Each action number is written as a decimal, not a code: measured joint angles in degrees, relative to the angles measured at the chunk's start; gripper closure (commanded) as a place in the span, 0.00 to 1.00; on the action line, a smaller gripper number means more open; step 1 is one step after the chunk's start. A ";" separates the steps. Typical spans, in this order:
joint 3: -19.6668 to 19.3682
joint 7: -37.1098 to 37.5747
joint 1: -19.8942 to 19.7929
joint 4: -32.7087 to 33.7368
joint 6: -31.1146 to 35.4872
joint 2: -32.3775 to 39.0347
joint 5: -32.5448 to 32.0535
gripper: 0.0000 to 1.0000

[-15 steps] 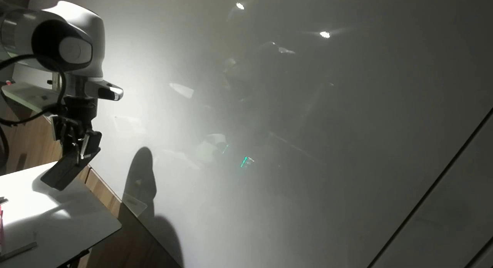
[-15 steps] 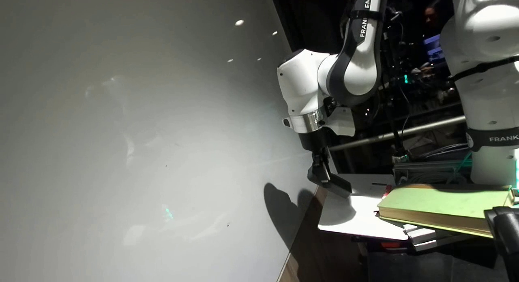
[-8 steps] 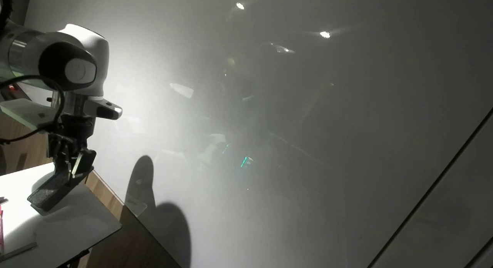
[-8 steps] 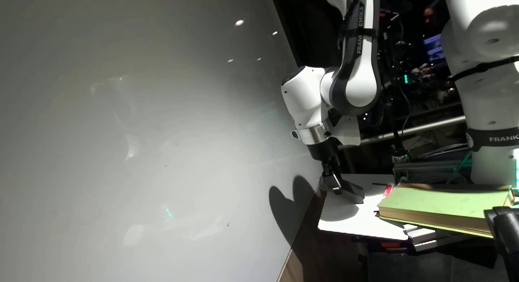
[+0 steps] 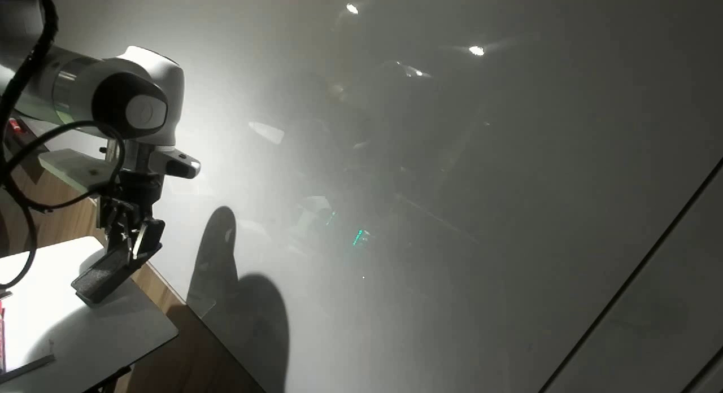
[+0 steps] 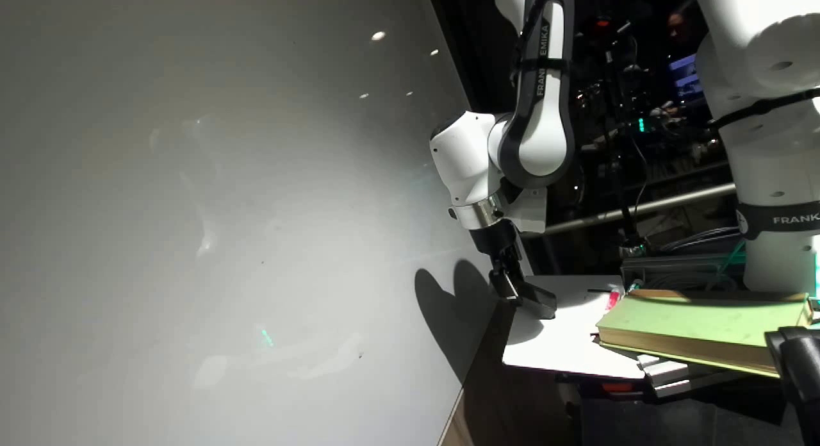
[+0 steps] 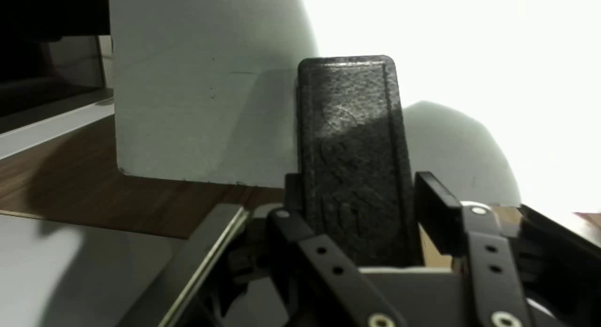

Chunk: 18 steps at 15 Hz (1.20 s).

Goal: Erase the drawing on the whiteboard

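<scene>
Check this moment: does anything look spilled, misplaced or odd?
No spill shows. Odd, given the erasing task: in both exterior views I can make out no drawing on the whiteboard, only reflections, specks and a shadow. It may be wiped already, hidden or too faint.

In both exterior views, the whiteboard [image 5: 480, 302] is cut off by the edges. In an exterior view, a dark speck [image 6: 360, 355] on it is too small to identify, and a black object [image 6: 797, 363] partly hides the green book [image 6: 698, 318]. In the wrist view, the gripper [image 7: 359, 190] covers part of the dark block [image 7: 354, 129], whose marks [image 7: 335, 153] are unreadable.
</scene>
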 measured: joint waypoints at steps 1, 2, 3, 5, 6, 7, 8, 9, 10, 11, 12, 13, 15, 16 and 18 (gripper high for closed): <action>-0.29 0.00 0.09 0.66 0.00 0.78 0.00 0.50; -0.61 0.00 0.22 1.24 0.00 1.58 0.05 0.51; -1.02 0.00 0.42 1.79 0.00 2.43 0.17 0.58; -1.88 0.00 0.81 2.67 0.00 3.99 0.29 0.70; -2.41 0.00 1.10 3.07 -0.01 4.66 0.40 0.70; -2.87 0.00 1.42 3.50 -0.06 5.08 0.52 0.70; -3.26 0.00 1.70 3.86 -0.18 5.36 0.67 0.70; -3.60 0.00 1.91 4.22 -0.38 5.62 0.89 0.70; -3.97 -0.01 2.13 4.58 -0.64 5.85 1.28 0.70; -4.29 -0.02 2.29 5.01 -1.08 6.11 1.66 0.70; -4.64 -0.02 2.43 5.46 -1.48 6.41 1.91 0.70; -4.93 -0.02 2.55 5.91 -1.87 6.72 2.16 0.70; -5.40 -0.10 2.82 6.60 -2.67 7.01 3.00 0.70; -5.46 -0.31 2.92 6.80 -3.31 6.91 3.78 0.70; -5.42 -1.59 3.31 6.52 -5.00 5.62 5.82 0.70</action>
